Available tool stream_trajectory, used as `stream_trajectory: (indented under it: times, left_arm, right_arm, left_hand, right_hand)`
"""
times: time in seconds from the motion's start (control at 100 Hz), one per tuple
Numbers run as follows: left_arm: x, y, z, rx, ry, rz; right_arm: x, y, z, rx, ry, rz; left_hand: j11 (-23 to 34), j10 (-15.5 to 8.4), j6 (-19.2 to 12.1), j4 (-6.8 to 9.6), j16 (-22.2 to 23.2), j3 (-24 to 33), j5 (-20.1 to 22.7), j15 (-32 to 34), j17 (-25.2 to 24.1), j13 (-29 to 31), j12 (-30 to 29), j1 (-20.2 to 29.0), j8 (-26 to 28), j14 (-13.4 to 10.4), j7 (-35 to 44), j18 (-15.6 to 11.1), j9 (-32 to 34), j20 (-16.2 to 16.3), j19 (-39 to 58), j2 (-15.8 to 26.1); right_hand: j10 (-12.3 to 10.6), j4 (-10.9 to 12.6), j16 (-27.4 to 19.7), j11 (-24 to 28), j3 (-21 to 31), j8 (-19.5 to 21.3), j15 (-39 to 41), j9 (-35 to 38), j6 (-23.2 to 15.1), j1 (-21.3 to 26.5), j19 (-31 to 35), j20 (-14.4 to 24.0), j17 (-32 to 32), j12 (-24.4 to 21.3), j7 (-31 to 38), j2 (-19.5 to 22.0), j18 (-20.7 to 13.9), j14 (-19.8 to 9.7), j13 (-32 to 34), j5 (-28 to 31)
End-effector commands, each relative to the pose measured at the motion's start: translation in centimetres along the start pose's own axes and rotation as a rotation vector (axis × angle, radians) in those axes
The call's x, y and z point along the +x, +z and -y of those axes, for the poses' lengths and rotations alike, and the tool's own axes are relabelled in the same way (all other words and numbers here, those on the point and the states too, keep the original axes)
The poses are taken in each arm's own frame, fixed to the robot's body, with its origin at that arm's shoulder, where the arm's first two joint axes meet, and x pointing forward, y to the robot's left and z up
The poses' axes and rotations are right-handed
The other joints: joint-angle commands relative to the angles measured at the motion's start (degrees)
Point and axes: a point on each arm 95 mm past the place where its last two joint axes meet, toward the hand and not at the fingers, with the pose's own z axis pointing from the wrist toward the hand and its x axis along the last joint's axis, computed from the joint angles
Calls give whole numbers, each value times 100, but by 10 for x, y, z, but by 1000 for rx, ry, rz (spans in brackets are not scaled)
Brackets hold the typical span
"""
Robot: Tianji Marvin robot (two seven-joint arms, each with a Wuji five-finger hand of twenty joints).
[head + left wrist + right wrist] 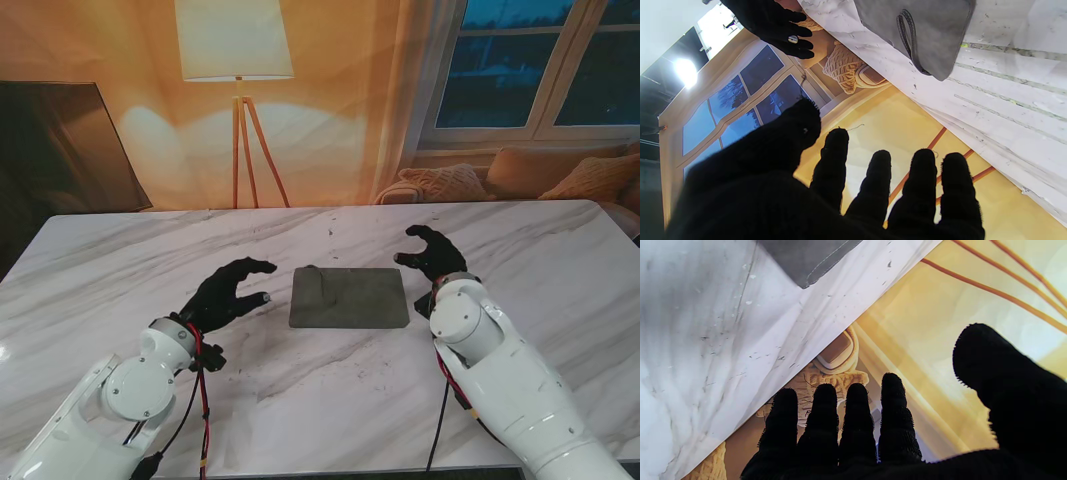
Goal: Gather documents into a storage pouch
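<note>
The grey pouch (350, 297) lies flat mid-surface (120, 270) between the two hands, the left hand (228, 293) and right hand (432, 254) flanking it with fingers spread and holding nothing, seemingly poised to brace and open it, though no documents show.

White marble table (300, 400); behind it — a tripod floor lamp (237, 60), window (530, 60), cushioned sofa (520, 175).

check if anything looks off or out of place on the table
No loose documents show on the table, odd for this task. Only the grey pouch lies flat and closed between the open left hand and right hand. Nothing is spilled or damaged.
</note>
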Motion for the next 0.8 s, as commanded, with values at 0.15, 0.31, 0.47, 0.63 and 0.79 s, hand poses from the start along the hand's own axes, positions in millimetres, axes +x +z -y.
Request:
stream_trajectory:
  times: [0.15,0.31,0.47,0.63,0.79]
  left_arm:
    - [-2,5,-5,-9,9,25]
    - [-5,6,-9,1,-11,39]
    - [-8,5,-14,32,-39,49]
    - [-13,4,-17,41,-50,63]
    - [-16,4,-17,8,-45,67]
  right_arm:
    - [3,-22,0,28,26,-75]
    - [6,-45,2,32,48,-152]
    - [1,-69,10,56,53,-220]
    - [-7,-85,21,78,41,-254]
    - [-13,-94,29,88,45,-280]
  left_hand:
    - [8,-154,94,136,-35,-267,-379,-197,-129,-325,76,-73,-133,-227,-264,-252,66,-89,-813,140]
    - [-29,-193,75,151,-123,-464,-399,-397,-177,-433,72,-126,-142,-308,-373,-310,73,121,-1833,214]
    - [-72,-265,-87,175,-134,-616,-386,-533,-153,-418,62,-124,-146,-312,-454,-303,142,559,-2609,250]
    - [-133,-372,-78,173,-170,-665,-507,-620,89,-363,12,-129,-214,-327,-606,-250,197,662,-2975,260]
    - [-154,-481,-89,203,-177,-629,-635,-610,238,-237,-20,-104,-251,-370,-703,-171,233,820,-2930,284]
  right_hand:
    - [67,220,-62,153,-77,-91,-34,182,247,-203,-54,135,85,-28,-62,67,-54,-6,216,449]
    - [162,232,-63,179,-105,-164,0,434,290,-258,-42,137,140,-95,-28,152,-29,31,386,660]
    - [162,267,-73,97,-158,-272,52,661,-17,-346,-9,109,308,-197,-61,299,35,134,606,658]
    - [15,294,-99,-40,-247,-328,9,758,-616,-359,12,78,335,-279,-131,389,76,181,644,534]
    - [-197,304,-129,-236,-281,-381,-54,781,-813,-368,-4,27,321,-355,-247,434,49,158,644,346]
